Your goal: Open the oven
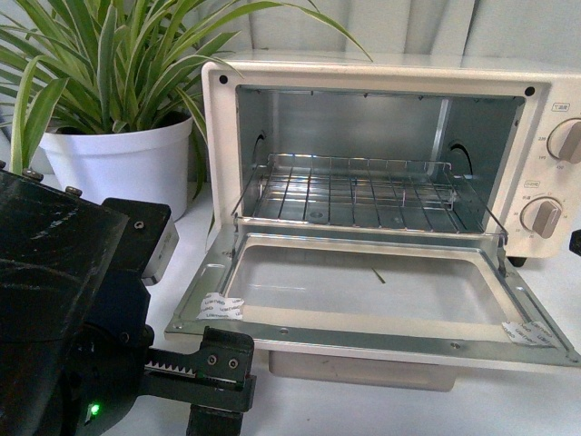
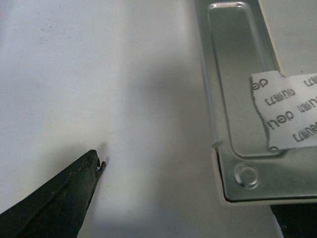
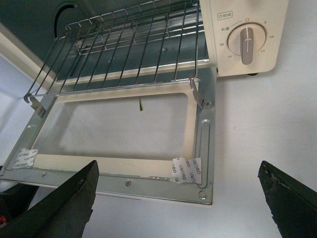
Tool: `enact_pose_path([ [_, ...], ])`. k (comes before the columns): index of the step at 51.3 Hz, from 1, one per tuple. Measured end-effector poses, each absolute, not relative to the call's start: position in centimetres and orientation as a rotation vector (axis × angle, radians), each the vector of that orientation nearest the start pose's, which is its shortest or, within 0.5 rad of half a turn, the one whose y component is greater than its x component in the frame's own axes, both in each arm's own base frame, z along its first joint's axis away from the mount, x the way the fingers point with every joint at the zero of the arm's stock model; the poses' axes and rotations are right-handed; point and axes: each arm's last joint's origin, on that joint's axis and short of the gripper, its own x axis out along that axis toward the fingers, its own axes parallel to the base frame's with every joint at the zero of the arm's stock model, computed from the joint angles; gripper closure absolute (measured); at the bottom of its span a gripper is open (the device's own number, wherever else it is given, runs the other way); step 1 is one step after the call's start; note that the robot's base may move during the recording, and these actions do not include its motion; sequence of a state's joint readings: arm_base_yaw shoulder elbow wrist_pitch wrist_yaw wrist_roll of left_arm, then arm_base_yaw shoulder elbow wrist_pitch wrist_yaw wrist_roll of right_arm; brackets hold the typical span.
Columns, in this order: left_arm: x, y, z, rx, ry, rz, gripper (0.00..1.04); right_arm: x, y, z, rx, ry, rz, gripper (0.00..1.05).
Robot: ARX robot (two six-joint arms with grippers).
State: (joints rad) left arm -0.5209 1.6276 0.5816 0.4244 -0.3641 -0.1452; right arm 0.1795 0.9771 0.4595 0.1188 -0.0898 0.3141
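The oven (image 1: pixel 381 73) stands before me, its door (image 1: pixel 363 341) lying flat open. I see my left gripper (image 2: pixel 187 191) spread wide at the door corner, and the right gripper (image 3: pixel 178 167) wide too, both empty.

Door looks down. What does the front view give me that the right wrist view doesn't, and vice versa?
Front only: the potted plant beside the oven and both knobs. Right wrist only: the right gripper, jaws wide apart and holding nothing, plus readable dial numbers on one knob. Both: the door folded down flat, the wire rack standing out over it, tape scraps on the door frame.
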Motion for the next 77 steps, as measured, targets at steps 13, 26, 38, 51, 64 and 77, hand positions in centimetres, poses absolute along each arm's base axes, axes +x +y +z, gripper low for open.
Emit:
enact_pose_path([
  [13, 23.5, -13.3, 14.3, 0.244, 0.511, -0.169, 0.07, 19.7, 4.1, 21.5, 0.267, 0.461, 0.251, 0.09],
  [26, 19.3, -11.9, 17.6, 0.256, 0.364, -0.241, 0.07, 17.8, 3.8, 22.2, 0.226, 0.414, 0.292, 0.09],
  [38, 15.8, -8.8, 19.6, 0.202, 0.218, -0.227, 0.07, 15.3, 2.3, 22.1, 0.235, 0.302, 0.273, 0.09],
  [51, 12.2, -5.1, 18.7, 0.138, 0.145, -0.170, 0.07, 11.3, 1.5, 21.0, 0.214, 0.171, 0.246, 0.09],
  [64, 10.9, -4.2, 19.2, 0.069, 0.085, -0.130, 0.07, 10.2, 1.2, 19.6, 0.225, 0.100, 0.205, 0.09],
  [77, 9.9, -2.8, 18.2, 0.018, 0.013, -0.012, 0.45, 9.8, 0.3, 18.8, 0.056, 0.007, 0.036, 0.38],
])
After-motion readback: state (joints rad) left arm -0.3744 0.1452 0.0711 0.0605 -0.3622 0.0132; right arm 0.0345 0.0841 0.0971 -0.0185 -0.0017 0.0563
